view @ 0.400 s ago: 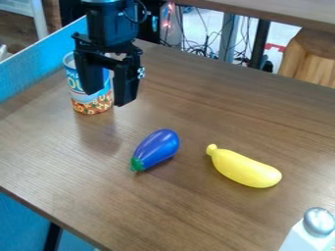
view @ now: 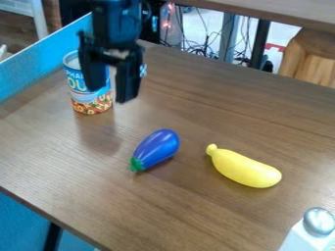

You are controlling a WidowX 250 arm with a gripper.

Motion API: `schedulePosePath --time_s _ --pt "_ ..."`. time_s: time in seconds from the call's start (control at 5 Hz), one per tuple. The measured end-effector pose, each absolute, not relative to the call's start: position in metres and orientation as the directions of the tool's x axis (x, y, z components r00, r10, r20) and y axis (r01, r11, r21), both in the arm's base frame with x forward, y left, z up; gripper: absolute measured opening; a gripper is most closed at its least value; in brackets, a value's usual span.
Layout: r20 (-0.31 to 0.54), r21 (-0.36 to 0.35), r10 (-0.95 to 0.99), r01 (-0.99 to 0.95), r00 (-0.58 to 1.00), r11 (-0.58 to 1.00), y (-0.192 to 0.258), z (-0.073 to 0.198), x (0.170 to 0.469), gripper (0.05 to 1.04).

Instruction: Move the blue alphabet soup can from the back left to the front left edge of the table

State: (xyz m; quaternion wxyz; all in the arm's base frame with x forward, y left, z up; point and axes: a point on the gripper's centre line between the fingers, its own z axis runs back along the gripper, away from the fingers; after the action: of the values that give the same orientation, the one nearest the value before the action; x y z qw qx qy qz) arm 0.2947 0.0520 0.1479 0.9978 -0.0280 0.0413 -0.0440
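The black gripper (view: 111,95) hangs at the upper left, its two fingers apart with nothing held between them. Partly behind it, a soup can (view: 93,102) stands upright on the brown table (view: 196,211); part of its label is hidden by the near finger. Below and right of the gripper lies a blue toy eggplant (view: 157,148), its green stem end pointing to the lower left. Farther right, a yellow toy banana (view: 245,168) lies on its side, apart from the eggplant.
A white shaker with a metal top (view: 319,221) stands at the lower right corner. A blue panel (view: 40,58) borders the table's upper left side. Cables and a wooden stool (view: 314,61) are beyond the far edge.
My gripper has shifted slightly to the right and uncovered a bit more of the can. The can, eggplant and banana have stayed in place.
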Motion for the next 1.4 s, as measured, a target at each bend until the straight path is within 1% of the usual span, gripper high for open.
schedulePosePath --time_s 0.2,0.4,0.6,0.8,1.0,1.2,1.4 --pt "-0.068 -0.066 -0.077 0.072 0.995 0.995 0.066 0.161 0.316 1.000" --pt "-0.011 -0.103 -0.067 0.066 0.998 0.993 0.080 0.184 0.341 1.000" --pt "0.008 -0.096 -0.044 0.045 0.999 0.994 0.096 0.193 0.358 1.000" --pt "0.052 -0.022 -0.039 0.040 0.998 0.999 0.109 0.186 0.370 1.000" --pt "0.071 0.058 -0.029 0.025 0.997 0.998 0.129 0.173 0.379 1.000" --pt "0.138 0.105 -0.022 0.008 0.990 0.994 0.147 0.153 0.386 1.000" --pt "0.222 0.087 -0.005 -0.015 0.975 0.996 0.161 0.156 0.392 1.000"
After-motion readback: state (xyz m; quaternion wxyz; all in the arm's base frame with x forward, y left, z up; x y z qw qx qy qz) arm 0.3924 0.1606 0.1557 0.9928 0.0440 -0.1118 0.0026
